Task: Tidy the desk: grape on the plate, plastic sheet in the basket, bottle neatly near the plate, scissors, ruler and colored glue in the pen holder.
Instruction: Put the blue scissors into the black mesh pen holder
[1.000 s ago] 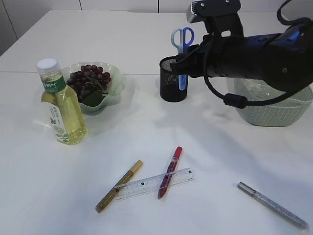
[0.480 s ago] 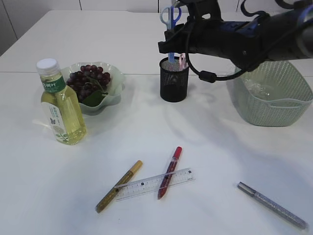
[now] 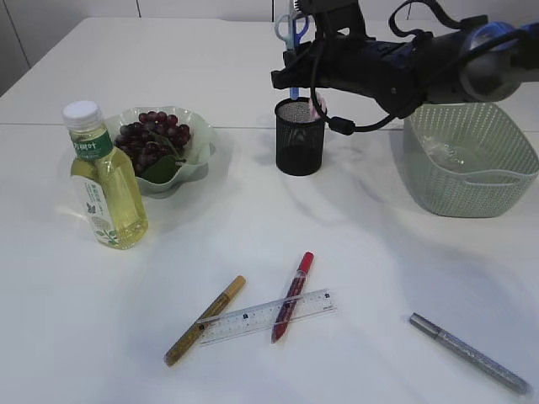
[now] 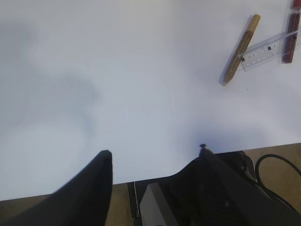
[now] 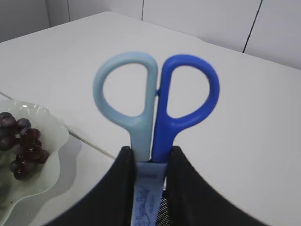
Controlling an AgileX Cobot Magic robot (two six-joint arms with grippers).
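My right gripper (image 3: 296, 80) (image 5: 150, 153) is shut on the scissors (image 3: 290, 28) (image 5: 157, 101), handles up. Their sheathed blades point down into the mouth of the black mesh pen holder (image 3: 299, 139). The clear ruler (image 3: 265, 316) lies at the front with a red glue pen (image 3: 292, 295) across it and a gold one (image 3: 205, 320) at its left end; a silver one (image 3: 469, 352) lies front right. The grape bunch (image 3: 152, 139) sits on the green plate (image 3: 198, 164), with the bottle (image 3: 105, 181) upright beside it. The plastic sheet (image 3: 442, 151) lies in the basket (image 3: 467, 189). My left gripper (image 4: 154, 150) hangs open and empty over the table's near edge.
The basket stands right of the pen holder, under my right arm. The ruler (image 4: 268, 49), the gold pen (image 4: 241, 49) and the red pen (image 4: 292, 28) show far off in the left wrist view. A strip of bare white table lies between the back row and the pens.
My right arm has swung left and back with the scissors, carrying them from in front of the holder to above its mouth. The left gripper has not moved.
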